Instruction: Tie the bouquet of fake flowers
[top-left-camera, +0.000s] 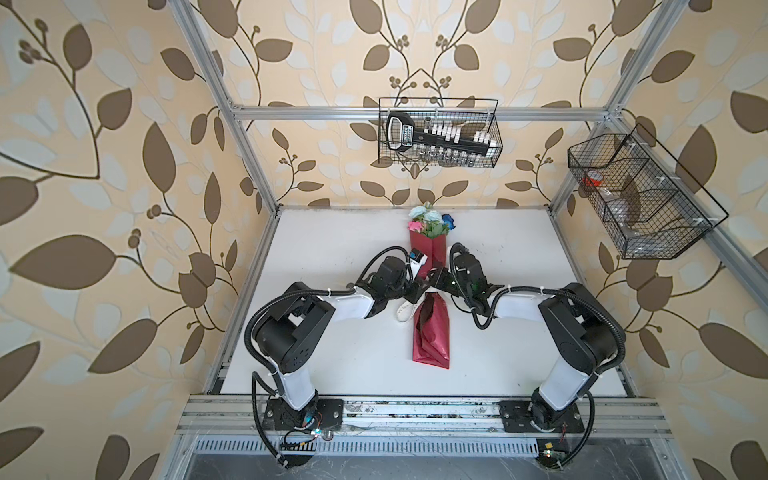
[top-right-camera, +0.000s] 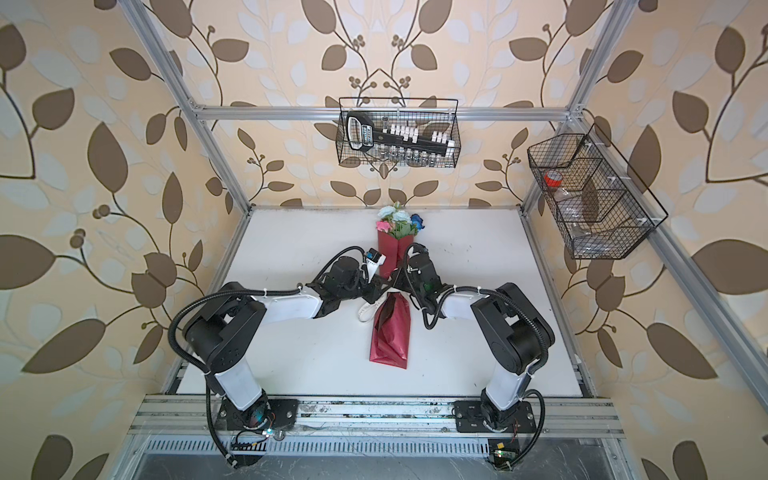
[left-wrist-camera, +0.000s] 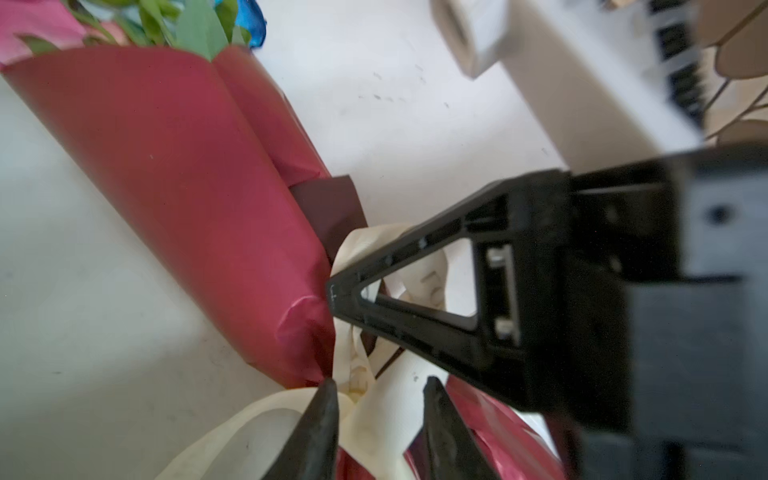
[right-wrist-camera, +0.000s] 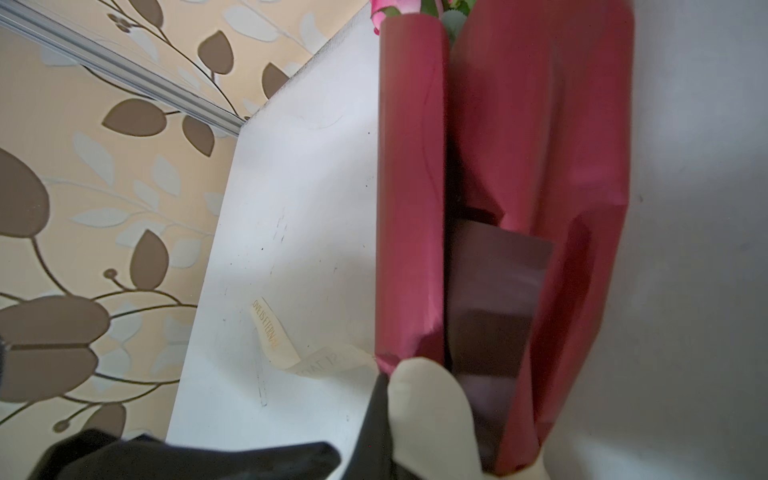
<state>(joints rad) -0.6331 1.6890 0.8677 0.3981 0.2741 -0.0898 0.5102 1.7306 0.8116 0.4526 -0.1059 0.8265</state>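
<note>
In both top views the left gripper (top-left-camera: 419, 289) reaches in from the left to the narrow waist of the red wrapping sheet (top-left-camera: 432, 332), which lies in the middle of the white table (top-left-camera: 332, 353). In the left wrist view its two fingertips (left-wrist-camera: 324, 411) stand apart, so this claw is released. The cream ribbon (left-wrist-camera: 374, 399) lies in the gap between them and it is not pinched.

The bouquet of fake flowers (top-left-camera: 430, 220) lies flat inside the sheet. Its pink, pale-blue and dark-blue blooms come out at the far end of the table, well beyond both claws. The stems are hidden under the sheet. A loop of ribbon (top-left-camera: 405, 311) rests on the table just left of the sheet's near part.

The right gripper (top-left-camera: 436, 277) comes from the right and meets the left one at the same waist. Its tip (left-wrist-camera: 338, 291) touches the crumpled sheet there. This claw is clenched. In the right wrist view the ribbon (right-wrist-camera: 424, 399) lies against its dark finger (right-wrist-camera: 374, 415), but I cannot tell if it is clamped.
</note>
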